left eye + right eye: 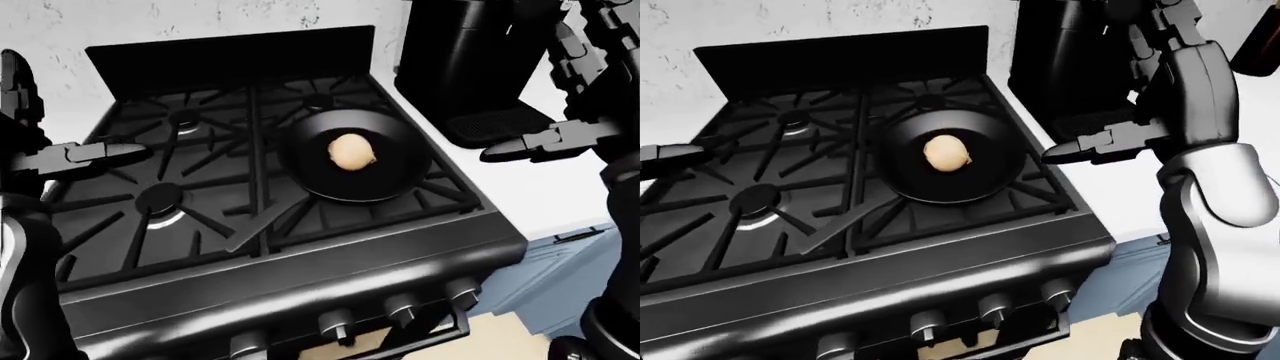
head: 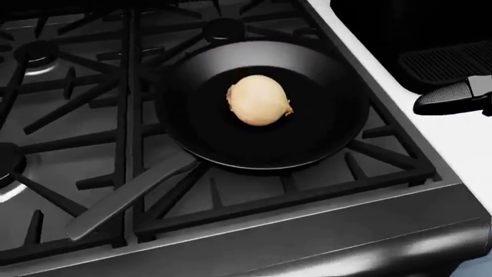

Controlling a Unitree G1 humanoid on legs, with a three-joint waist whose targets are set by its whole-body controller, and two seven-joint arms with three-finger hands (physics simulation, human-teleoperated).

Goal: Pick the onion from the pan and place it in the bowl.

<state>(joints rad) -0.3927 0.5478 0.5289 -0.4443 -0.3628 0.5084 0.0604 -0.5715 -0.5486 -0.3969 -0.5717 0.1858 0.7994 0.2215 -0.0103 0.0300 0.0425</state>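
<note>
Coffee machine [image 1: 470, 67] top cut by the upper edge, left hand [image 1: 70, 154] partly off-frame.

Black stove [image 1: 200, 247], white speckled wall [image 1: 200, 19]

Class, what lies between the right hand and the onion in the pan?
In the left-eye view, between the right hand and the onion lie only the pan rim, stove grate and white counter.
</note>
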